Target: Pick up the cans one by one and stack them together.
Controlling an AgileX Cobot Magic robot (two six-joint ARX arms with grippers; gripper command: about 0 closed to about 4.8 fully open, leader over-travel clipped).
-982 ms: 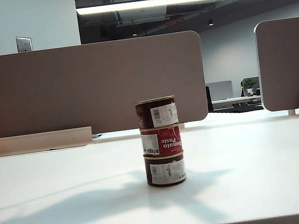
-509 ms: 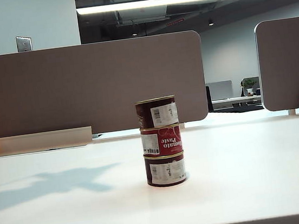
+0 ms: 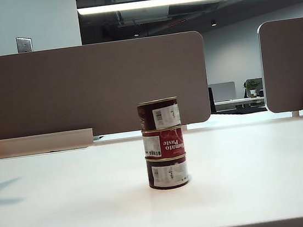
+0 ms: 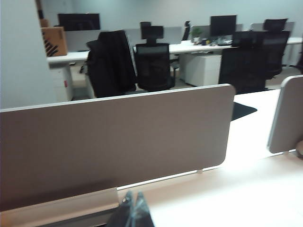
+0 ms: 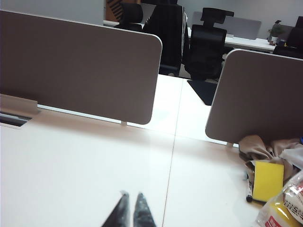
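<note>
3 cans stacked upright, centre of the exterior view on white table [image 3: 270, 176]: maroon can [image 3: 167, 172] at base, red tomato paste can [image 3: 164, 143] mid, 2nd maroon can [image 3: 159, 114] on top. left gripper [image 4: 134, 204] fingertips together, holding nothing; right gripper [image 5: 130, 198] tips near-touching, holding nothing. both clear of the stack.

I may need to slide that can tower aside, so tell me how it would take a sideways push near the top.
The stack would probably topple rather than slide: it stands three cans tall on a narrow base. The top can sits slightly off-centre, so it may shear off first. Freed cans, being round, could roll across the smooth table.
</note>
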